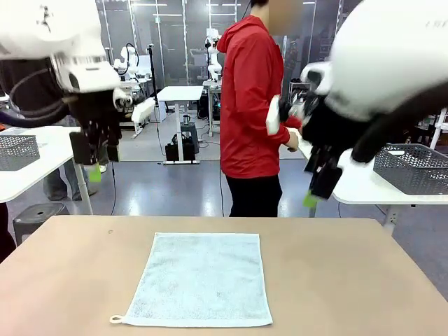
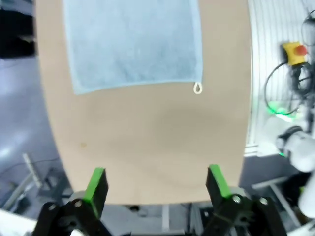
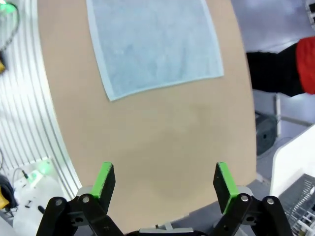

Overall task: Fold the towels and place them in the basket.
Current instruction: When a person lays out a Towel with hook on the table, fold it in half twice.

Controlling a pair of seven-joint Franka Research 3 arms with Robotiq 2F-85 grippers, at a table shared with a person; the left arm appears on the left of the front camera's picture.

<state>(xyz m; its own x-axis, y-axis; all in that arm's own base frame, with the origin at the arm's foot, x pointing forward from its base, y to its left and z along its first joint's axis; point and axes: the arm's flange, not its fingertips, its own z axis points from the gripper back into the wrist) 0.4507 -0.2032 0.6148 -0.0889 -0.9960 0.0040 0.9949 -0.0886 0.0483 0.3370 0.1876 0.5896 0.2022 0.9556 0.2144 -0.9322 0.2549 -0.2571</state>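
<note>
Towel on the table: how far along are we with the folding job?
Done: nothing yet; the towel lies flat and unfolded on the table, its loop tag at a near corner. In hand: nothing; the left gripper and right gripper hang open above the table, apart from the towel. Left: the whole fold, then putting it away.

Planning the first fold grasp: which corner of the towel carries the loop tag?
The corner nearest the robot on its left side: the small white loop tag sticks out there from the pale blue towel; the other three corners are plain.
</note>
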